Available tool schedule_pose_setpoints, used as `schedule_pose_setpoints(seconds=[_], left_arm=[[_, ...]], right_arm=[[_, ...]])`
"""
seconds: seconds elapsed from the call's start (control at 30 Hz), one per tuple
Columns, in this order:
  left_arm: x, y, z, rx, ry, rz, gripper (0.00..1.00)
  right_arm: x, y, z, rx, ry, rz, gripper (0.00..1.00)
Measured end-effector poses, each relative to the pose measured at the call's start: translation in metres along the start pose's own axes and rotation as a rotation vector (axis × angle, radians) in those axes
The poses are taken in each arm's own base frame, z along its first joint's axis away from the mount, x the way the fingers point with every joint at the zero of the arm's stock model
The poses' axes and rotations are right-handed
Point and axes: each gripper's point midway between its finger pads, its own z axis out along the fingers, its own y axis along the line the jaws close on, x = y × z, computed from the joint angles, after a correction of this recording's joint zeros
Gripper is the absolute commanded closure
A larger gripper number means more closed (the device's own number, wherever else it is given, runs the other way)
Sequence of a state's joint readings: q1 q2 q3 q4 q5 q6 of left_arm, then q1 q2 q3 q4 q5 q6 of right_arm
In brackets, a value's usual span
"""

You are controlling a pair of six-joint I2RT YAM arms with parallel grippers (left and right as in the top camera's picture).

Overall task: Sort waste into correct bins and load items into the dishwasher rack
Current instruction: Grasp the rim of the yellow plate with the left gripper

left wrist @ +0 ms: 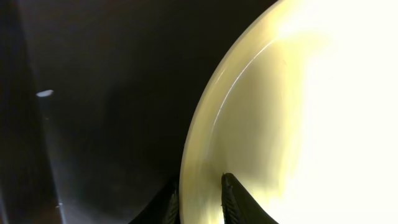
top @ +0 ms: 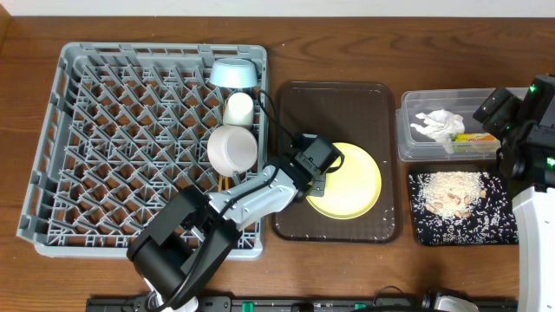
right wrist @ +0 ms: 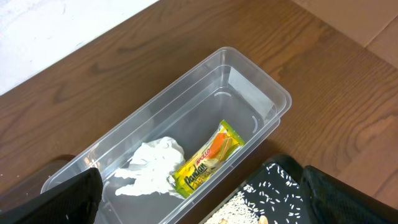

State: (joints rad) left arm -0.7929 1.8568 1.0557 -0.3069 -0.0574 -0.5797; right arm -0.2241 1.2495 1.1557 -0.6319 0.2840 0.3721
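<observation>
Your left claw point(left wrist: 199, 185) is down at the plate's point(top: 351, 182) left edge, the side nearest the rack point(top: 87, 139). In the left wrist view its two fingers point(left wrist: 239, 202) stand a little apart with the rim running up between them. One is over the plate's pale face, the other outside the edge above the brown tray point(top: 299, 113). That view is dark and very close, so you cannot tell whether the fingers pinch the rim or only straddle it. The plate lies flat on the right half of the brown tray, mid-table point(top: 347, 43).

Your right claw point(right wrist: 200, 180) hangs over the tub point(right wrist: 249, 81), fingers spread wide with nothing between them. In the tub lie the napkin point(right wrist: 152, 165) and, touching its right side, the wrapper point(right wrist: 208, 160). Just beside the tub, on its near side, sits the black tray point(top: 499, 221). The scraps point(top: 449, 192) are heaped in the half of it toward the tub.

The rack fills the left of the table. Along its right side, in a row from the far edge, sit the blue bowl point(top: 234, 74), the cup point(top: 238, 109) and the cream bowl point(top: 232, 149), each just beside the next. Your left arm crosses the rack's near right corner on its way to the plate.
</observation>
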Motion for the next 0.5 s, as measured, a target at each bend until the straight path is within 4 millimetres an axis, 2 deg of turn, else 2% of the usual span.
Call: schedule_pose_setpoints(seconds=[0.17,0.2,0.27,0.5], left_arm=[[0.0009,-0.0014,0.0000,0.008,0.005,0.000,0.78],[0.0010,-0.0015,0.0000,0.009,0.006,-0.001,0.81],[0.0007,-0.0021,0.0002,0.012,0.005,-0.007,0.94],[-0.0054,-0.0081,-0.0019,0.038,-0.018,0.001,0.94]], right_arm=[[0.0000,0.0000,0.0000,0.000,0.000,0.000,0.01],[0.0000,0.0000,0.0000,0.000,0.000,0.000,0.01],[0.0000,0.0000,0.0000,0.000,0.000,0.000,0.01],[0.0000,0.0000,0.0000,0.000,0.000,0.000,0.01]])
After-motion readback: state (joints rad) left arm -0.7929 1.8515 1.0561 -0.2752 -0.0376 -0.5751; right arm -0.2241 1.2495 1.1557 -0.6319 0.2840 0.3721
